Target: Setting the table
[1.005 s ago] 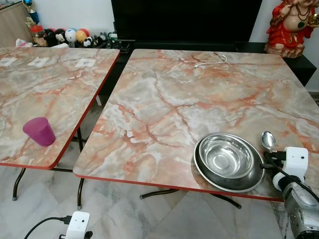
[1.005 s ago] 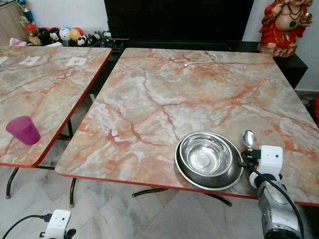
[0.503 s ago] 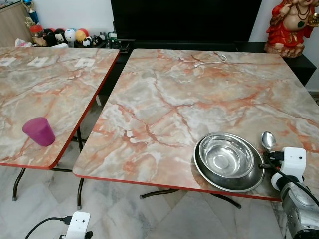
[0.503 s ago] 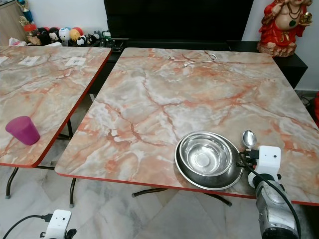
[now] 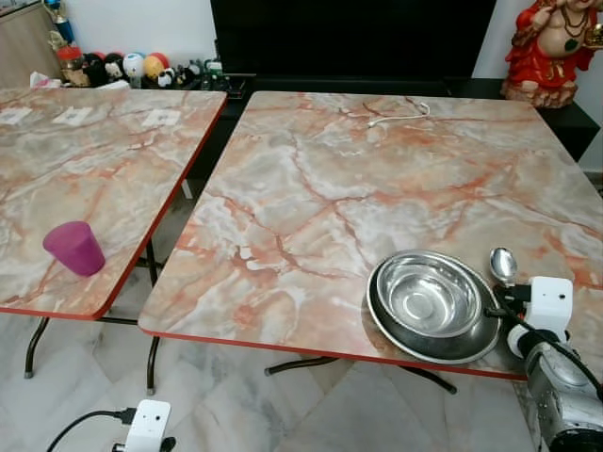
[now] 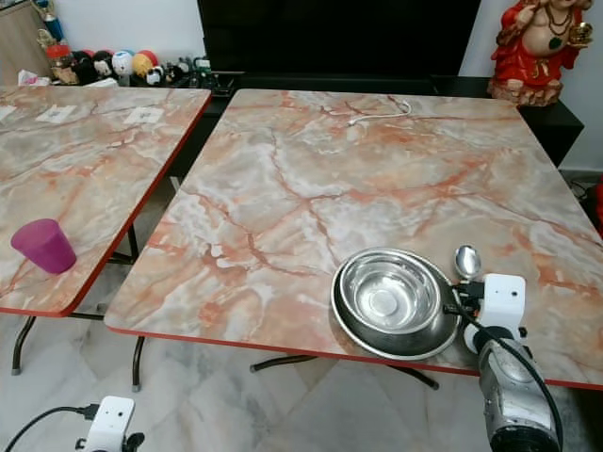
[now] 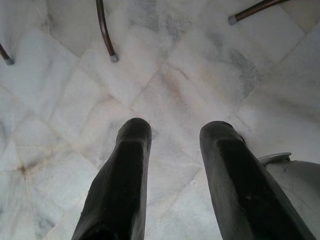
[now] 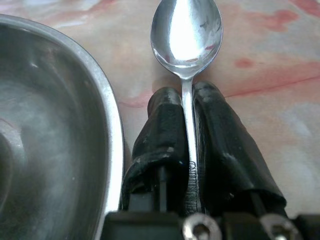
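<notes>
Right gripper (image 8: 186, 102), 2 fingers clamped on spoon (image 8: 187, 35) handle beside steel bowl (image 5: 429, 295) on marble table (image 5: 377, 179); left gripper (image 7: 175, 135) parted, empty, above floor (image 7: 165, 60).

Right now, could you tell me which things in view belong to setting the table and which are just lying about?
Part of the job:
- spoon, clamped in the right gripper
- bowl nested in a plate
- purple cup on the left table

Just lying about:
- white cable
- red statue
- toys
</notes>
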`<state>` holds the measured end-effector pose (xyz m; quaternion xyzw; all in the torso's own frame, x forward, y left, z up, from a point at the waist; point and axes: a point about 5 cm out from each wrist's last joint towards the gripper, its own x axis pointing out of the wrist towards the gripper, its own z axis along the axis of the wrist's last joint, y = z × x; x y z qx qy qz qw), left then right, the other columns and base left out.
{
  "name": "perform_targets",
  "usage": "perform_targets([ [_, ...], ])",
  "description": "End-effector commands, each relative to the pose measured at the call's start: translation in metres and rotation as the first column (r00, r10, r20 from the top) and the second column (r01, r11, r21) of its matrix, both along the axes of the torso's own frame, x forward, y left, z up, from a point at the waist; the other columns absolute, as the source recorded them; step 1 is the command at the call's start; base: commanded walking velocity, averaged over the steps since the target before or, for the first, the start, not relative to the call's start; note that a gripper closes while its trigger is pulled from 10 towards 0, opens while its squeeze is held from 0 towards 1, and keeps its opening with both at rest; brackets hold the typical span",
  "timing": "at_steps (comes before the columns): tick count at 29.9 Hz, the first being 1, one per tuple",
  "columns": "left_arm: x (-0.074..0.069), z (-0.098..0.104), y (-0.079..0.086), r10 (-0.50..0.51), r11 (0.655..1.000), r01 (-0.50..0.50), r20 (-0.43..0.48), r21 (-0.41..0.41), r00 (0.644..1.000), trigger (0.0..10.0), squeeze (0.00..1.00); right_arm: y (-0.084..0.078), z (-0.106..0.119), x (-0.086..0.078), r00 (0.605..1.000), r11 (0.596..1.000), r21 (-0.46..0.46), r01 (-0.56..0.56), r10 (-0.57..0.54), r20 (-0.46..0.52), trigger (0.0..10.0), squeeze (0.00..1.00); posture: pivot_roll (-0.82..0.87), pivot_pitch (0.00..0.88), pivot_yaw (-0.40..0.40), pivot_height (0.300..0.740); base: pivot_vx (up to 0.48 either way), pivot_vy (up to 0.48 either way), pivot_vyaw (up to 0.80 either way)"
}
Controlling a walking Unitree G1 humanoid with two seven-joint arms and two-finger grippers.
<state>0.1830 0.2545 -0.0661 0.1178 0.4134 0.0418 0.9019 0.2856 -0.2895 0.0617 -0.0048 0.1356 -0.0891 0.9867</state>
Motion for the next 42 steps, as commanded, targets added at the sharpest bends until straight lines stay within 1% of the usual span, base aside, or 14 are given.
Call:
perform_targets([
  [1, -0.004, 0.0, 0.006, 0.007, 1.0, -0.007, -0.012, 0.006, 1.0, 10.0, 0.0, 0.0, 0.0, 0.001, 1.0, 1.0, -0.003, 0.003, -0.003, 0.003, 10.0, 0.31, 0.11, 0.041, 0.012, 0.74, 0.0, 0.0, 0.0],
  [3, -0.004, 0.0, 0.006, 0.007, 1.0, -0.007, -0.011, 0.006, 1.0, 10.0, 0.0, -0.001, 0.0, 0.001, 1.0, 1.0, -0.004, 0.005, -0.005, 0.004, 10.0, 0.31, 0.11, 0.041, 0.012, 0.74, 0.0, 0.0, 0.0],
  [4, -0.004, 0.0, 0.007, 0.007, 1.0, -0.007, -0.011, 0.007, 1.0, 10.0, 0.0, -0.001, 0.001, 0.001, 1.0, 1.0, -0.004, 0.005, -0.005, 0.004, 10.0, 0.73, 0.11, 0.041, 0.012, 0.74, 0.0, 0.0, 0.0],
  [5, -0.004, 0.0, 0.007, 0.007, 1.0, -0.007, -0.01, 0.007, 1.0, 10.0, 0.0, -0.001, 0.001, 0.001, 1.0, 1.0, -0.005, 0.005, -0.005, 0.005, 10.0, 0.89, 0.11, 0.041, 0.012, 0.74, 0.0, 0.0, 0.0],
  [10, -0.003, 0.0, 0.006, 0.007, 1.0, -0.007, -0.009, 0.006, 1.0, 10.0, 0.0, -0.001, 0.001, 0.002, 1.0, 1.0, -0.016, 0.006, -0.005, 0.003, 10.0, 0.9, 0.11, 0.038, 0.012, 0.74, 0.0, 0.0, 0.0],
  [12, -0.002, 0.0, 0.005, 0.006, 1.0, -0.006, -0.008, 0.005, 1.0, 10.0, 0.0, 0.0, 0.001, 0.002, 1.0, 1.0, -0.015, 0.005, -0.005, 0.005, 10.0, 0.85, 0.11, 0.038, 0.012, 0.74, 0.0, 0.0, 0.0],
  [13, -0.002, 0.0, 0.004, 0.006, 1.0, -0.006, -0.007, 0.005, 1.0, 10.0, 0.0, 0.0, 0.001, 0.003, 1.0, 1.0, -0.016, 0.004, -0.004, 0.007, 10.0, 0.51, 0.11, 0.038, 0.012, 0.74, 0.0, 0.0, 0.0],
  [14, -0.002, 0.0, 0.003, 0.006, 1.0, -0.006, -0.007, 0.004, 1.0, 10.0, 0.0, 0.0, 0.001, 0.003, 1.0, 1.0, -0.017, 0.004, -0.004, 0.008, 10.0, 0.0, 0.11, 0.038, 0.012, 0.74, 0.0, 0.0, 0.0],
  [28, -0.002, -0.001, 0.0, 0.006, 1.0, -0.006, -0.007, 0.0, 1.0, 10.0, 0.0, -0.003, 0.004, 0.003, 1.0, 0.999, -0.046, 0.02, -0.02, 0.018, 10.0, 0.0, 0.11, 0.037, 0.011, 0.74, 0.0, 0.0, 0.0],
  [31, -0.002, -0.001, 0.001, 0.006, 1.0, -0.006, -0.008, 0.001, 1.0, 10.0, 0.0, -0.006, 0.018, 0.006, 0.992, 0.997, -0.061, 0.053, -0.046, 0.116, 10.0, 0.0, 0.11, 0.037, 0.011, 0.74, 0.0, 0.0, 0.0],
  [34, -0.002, -0.001, 0.002, 0.007, 1.0, -0.007, -0.007, 0.001, 1.0, 10.0, 0.0, -0.007, 0.028, 0.008, 0.983, 0.996, -0.061, 0.064, -0.052, 0.178, 10.0, 0.0, 0.11, 0.037, 0.011, 0.74, 0.0, 0.0, 0.0],
  [38, -0.002, 0.0, 0.002, 0.007, 1.0, -0.007, -0.005, 0.0, 1.0, 10.0, 0.0, -0.009, 0.034, 0.008, 0.975, 0.995, -0.068, 0.076, -0.06, 0.213, 10.0, 0.0, 0.11, 0.037, 0.011, 0.74, 0.0, 0.0, 0.0],
  [41, -0.001, 0.0, 0.002, 0.007, 1.0, -0.007, -0.004, -0.001, 1.0, 10.0, 0.0, -0.01, 0.041, 0.009, 0.964, 0.993, -0.068, 0.092, -0.072, 0.258, 10.0, 0.0, 0.11, 0.036, 0.011, 0.74, 0.0, 0.0, 0.0],
  [42, -0.001, 0.0, 0.002, 0.007, 1.0, -0.007, -0.003, -0.001, 1.0, 10.0, 0.0, -0.011, 0.047, 0.009, 0.952, 0.993, -0.065, 0.102, -0.079, 0.295, 10.0, 0.0, 0.11, 0.036, 0.011, 0.74, 0.0, 0.0, 0.0],
])
